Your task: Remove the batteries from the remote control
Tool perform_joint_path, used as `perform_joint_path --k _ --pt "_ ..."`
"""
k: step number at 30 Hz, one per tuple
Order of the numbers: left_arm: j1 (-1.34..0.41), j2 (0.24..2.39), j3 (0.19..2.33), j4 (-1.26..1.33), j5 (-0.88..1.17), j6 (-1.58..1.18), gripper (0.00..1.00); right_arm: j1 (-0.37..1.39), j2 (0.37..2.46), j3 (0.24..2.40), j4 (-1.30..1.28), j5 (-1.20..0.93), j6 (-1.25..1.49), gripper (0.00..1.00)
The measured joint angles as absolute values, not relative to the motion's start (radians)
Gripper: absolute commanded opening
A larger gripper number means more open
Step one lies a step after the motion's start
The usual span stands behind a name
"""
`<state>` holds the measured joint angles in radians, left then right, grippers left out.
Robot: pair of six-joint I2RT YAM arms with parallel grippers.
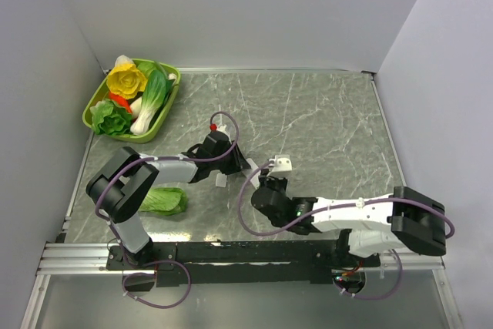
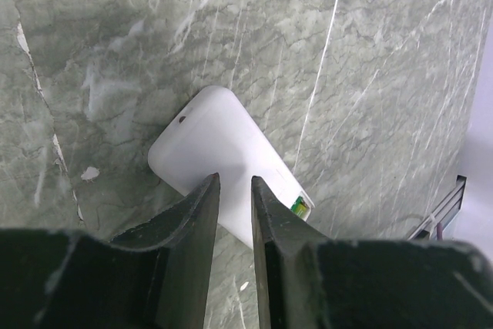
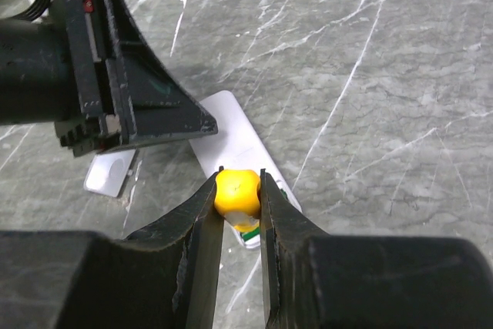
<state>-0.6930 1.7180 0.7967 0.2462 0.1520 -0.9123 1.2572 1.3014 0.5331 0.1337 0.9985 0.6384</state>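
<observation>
The white remote control (image 2: 219, 152) lies flat on the marble table and also shows in the right wrist view (image 3: 239, 140). A green battery (image 2: 300, 205) peeks from its open end (image 3: 248, 229). My left gripper (image 2: 236, 179) is nearly shut with nothing between its fingers, and its tips are on the remote's back. My right gripper (image 3: 240, 171) is shut on the yellow screwdriver handle (image 3: 237, 190), held upright over the remote's battery end. The shaft is hidden under the handle. In the top view both grippers (image 1: 223, 163) (image 1: 266, 182) meet mid-table and partly hide the remote.
A small white cover piece (image 3: 112, 173) lies beside the remote, under the left gripper's body (image 3: 131, 105). A green leafy vegetable (image 1: 163, 200) lies by the left arm. A green basket (image 1: 92, 109) of toy vegetables stands at the back left.
</observation>
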Motion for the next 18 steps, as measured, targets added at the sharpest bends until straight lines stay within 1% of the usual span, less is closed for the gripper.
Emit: perform_joint_path --k 8,18 --pt "-0.692 1.733 0.797 0.267 0.16 -0.932 0.3 1.19 1.402 0.598 0.147 0.973 0.622 0.0" --pt "-0.692 1.761 0.797 0.325 0.176 -0.951 0.3 1.1 1.406 0.582 0.239 0.862 0.571 0.0"
